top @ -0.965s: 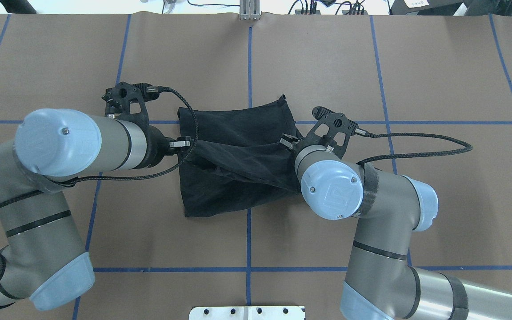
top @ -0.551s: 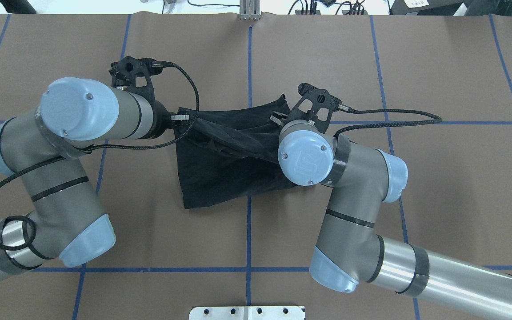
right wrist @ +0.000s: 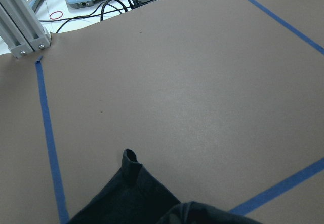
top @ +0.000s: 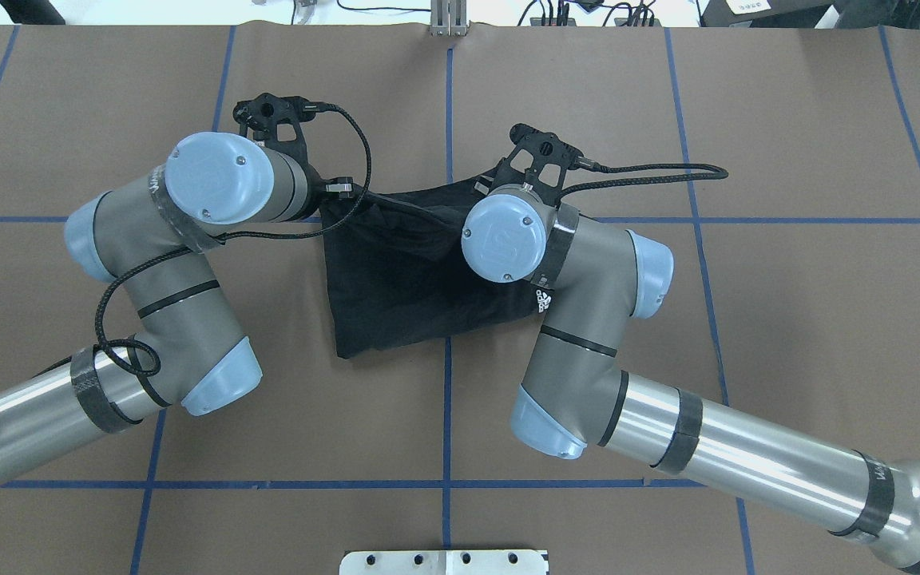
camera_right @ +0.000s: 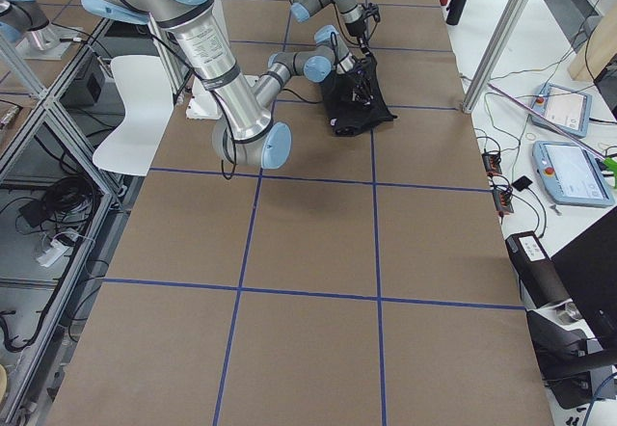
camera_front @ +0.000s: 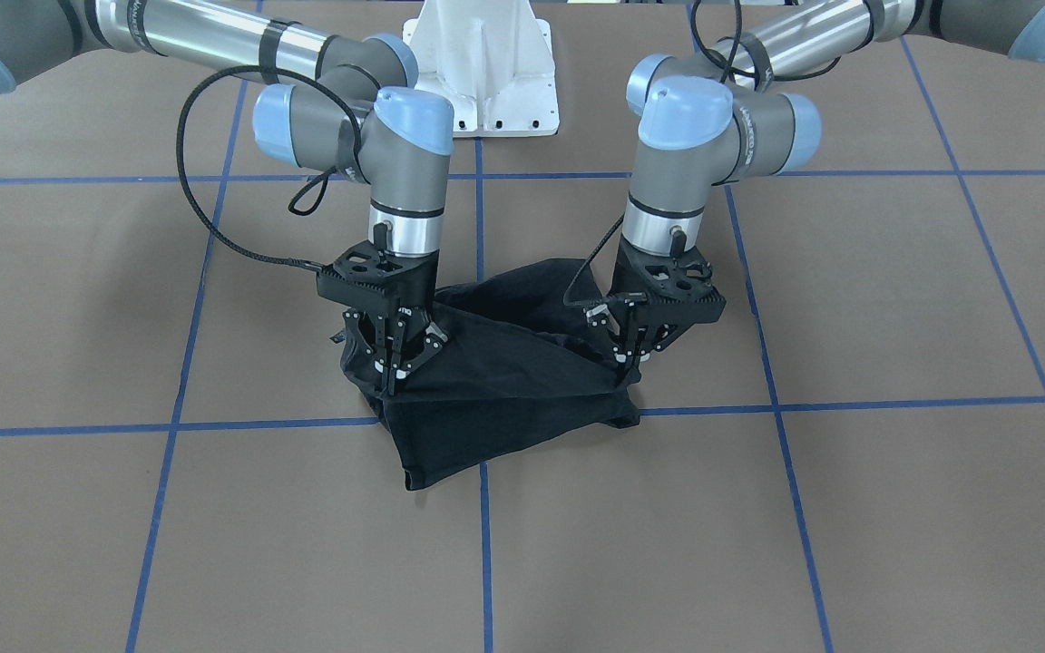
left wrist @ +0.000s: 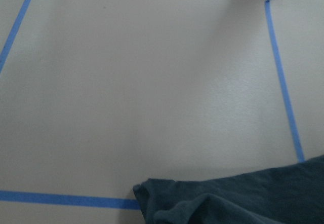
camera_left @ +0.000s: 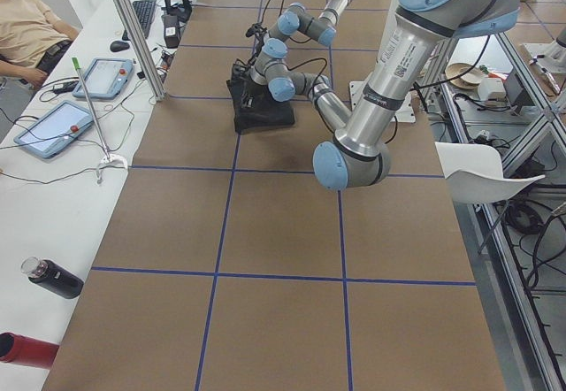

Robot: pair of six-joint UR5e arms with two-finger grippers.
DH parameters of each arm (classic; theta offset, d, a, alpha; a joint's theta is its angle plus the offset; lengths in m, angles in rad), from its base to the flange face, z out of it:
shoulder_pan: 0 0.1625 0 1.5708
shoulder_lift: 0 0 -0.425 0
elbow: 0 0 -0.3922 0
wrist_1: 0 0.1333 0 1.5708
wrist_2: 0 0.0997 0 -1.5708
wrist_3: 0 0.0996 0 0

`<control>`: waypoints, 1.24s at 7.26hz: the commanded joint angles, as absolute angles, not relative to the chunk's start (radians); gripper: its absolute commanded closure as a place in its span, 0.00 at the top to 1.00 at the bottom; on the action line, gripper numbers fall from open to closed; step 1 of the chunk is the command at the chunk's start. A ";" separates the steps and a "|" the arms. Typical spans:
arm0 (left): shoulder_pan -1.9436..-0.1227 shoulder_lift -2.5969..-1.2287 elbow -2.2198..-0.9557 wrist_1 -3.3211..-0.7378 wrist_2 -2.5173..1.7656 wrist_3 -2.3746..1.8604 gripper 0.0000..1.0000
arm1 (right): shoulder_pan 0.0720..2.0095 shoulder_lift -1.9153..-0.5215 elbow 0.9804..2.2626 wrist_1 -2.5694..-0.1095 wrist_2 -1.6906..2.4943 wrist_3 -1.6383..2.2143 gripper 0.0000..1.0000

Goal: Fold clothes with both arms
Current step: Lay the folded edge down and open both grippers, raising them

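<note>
Brown desk is partly covered by a black T-shirt, its fold clamped between closed jaws under the tilted wrists of left arm and right arm

Findings, referenced to the blue tape line running across the surface:

1. The left pincer now hangs about over that line. A second ago it is well on the robot's side of it.
2. The right pincer shows the same displacement and now sits closer to the left pincer.
3. The raised fold of the T-shirt, gripped at each end, is carried with them to the line. It now covers cloth that lay open before.
4. The T-shirt's hem on the robot's side is drawn nearer the line.
5. A white logo, previously unseen, now shows beside the right arm.
6. Both arms are stretched further out from the robot.
</note>
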State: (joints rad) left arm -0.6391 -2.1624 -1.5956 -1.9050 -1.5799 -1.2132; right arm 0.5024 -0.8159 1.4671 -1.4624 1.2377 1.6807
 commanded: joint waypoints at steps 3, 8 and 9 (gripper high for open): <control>-0.656 -2.161 -1.566 -1.969 -1.580 -1.151 1.00 | 0.625 -0.757 1.357 -1.381 1.433 1.522 0.99; -0.821 -2.056 -1.677 -1.980 -1.784 -0.776 1.00 | 0.570 -0.733 1.581 -1.561 1.568 1.509 1.00; -0.821 -2.056 -1.678 -1.980 -1.786 -0.778 1.00 | 0.495 -0.726 1.571 -1.568 1.484 1.540 0.99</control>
State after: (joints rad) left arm -0.8148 -2.0608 -1.6749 -1.9796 -1.7804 -0.7918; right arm 0.5741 -0.7335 1.5676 -1.5477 1.5563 1.5097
